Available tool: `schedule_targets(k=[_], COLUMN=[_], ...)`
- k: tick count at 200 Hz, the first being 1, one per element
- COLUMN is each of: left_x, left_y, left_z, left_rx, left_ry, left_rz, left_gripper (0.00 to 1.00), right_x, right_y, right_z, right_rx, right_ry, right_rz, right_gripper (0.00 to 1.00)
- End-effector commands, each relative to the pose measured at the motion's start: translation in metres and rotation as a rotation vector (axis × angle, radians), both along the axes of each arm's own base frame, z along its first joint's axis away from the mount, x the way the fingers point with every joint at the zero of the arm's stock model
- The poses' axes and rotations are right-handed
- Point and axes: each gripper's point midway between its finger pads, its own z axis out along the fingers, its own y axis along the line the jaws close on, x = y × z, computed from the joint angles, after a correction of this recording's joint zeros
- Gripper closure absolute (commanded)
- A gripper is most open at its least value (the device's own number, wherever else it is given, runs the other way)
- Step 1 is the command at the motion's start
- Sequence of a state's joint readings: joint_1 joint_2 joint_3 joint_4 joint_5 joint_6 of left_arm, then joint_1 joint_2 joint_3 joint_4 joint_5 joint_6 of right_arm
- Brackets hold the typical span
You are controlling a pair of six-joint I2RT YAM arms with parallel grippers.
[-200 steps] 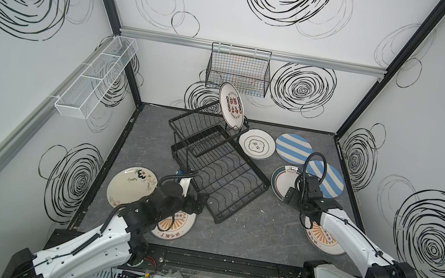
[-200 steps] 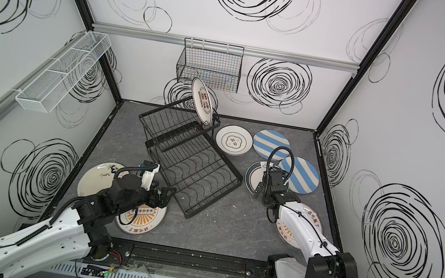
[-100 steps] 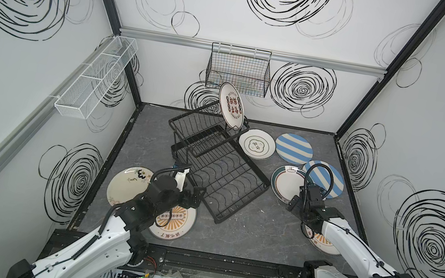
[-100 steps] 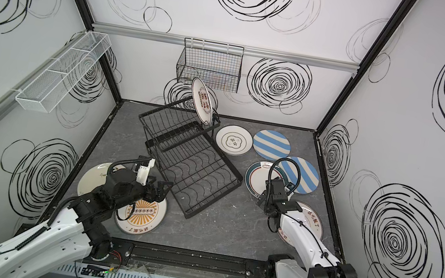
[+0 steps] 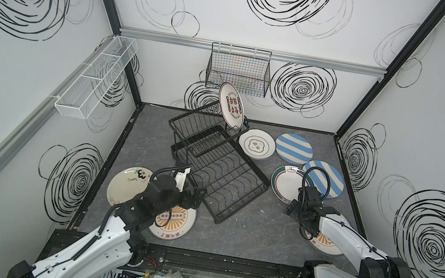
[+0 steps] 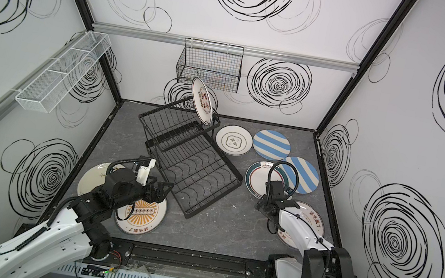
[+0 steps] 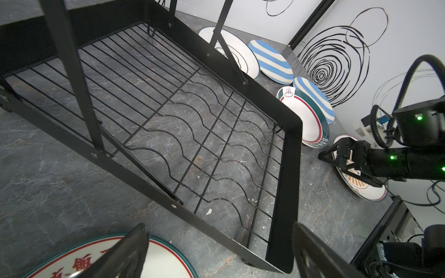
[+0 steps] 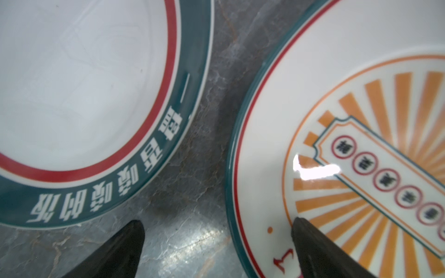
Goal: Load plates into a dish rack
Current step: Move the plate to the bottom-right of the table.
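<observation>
The black wire dish rack (image 5: 244, 203) stands mid-floor, with a red-character plate (image 5: 230, 110) upright in its upper basket. The other plates lie flat. My left gripper (image 5: 194, 198) hangs open over the rack's near corner (image 7: 284, 252) and an orange sunburst plate (image 5: 173, 223). Beside that plate lies a cream plate (image 5: 127, 188). My right gripper (image 8: 216, 222) is open and low, straddling the rim of a second sunburst plate (image 8: 337, 144). One of its fingers is over that plate, the other over bare floor, next to the green-red rimmed plate (image 8: 72, 84).
A white emblem plate (image 5: 256, 144) and two blue-striped plates (image 5: 294, 148) (image 5: 327, 178) lie right of the rack. A black mesh basket (image 5: 238, 70) hangs on the back wall. On the left wall is a white mesh tray (image 5: 93, 78).
My right gripper has drawn back from the green-red rimmed plate toward the near side and now sits at the sunburst plate's rim. The left gripper has hardly moved.
</observation>
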State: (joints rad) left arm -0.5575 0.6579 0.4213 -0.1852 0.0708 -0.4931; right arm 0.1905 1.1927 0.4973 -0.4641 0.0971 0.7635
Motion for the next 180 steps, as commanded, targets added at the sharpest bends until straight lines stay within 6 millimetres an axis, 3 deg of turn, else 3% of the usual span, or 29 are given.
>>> schedule_targets(k=[1,79,147,180], left_x=[0.003,0.003,0.004,0.004], left_y=[-0.002,-0.001,-0.001,0.000], left_z=[0.014,0.012,0.010,0.009], left_rx=[-0.016,-0.008,-0.007,-0.004], left_ry=[-0.041,-0.035,-0.030,-0.026], left_rz=[-0.010,-0.005,-0.002,-0.001], left_gripper=[0.04,0.04,0.04,0.04], right_x=[-0.002,-0.001,0.002,0.000], right_y=[0.024,0.056,0.120,0.142], right_z=[-0.004,-0.001,0.009,0.014], right_rx=[0.115,0.253,0.417,0.474], right_ry=[0.028,0.016,-0.027,-0.036], right_rz=[0.044,0.129,0.281,0.324], right_gripper=[0.00,0.01,0.02,0.03])
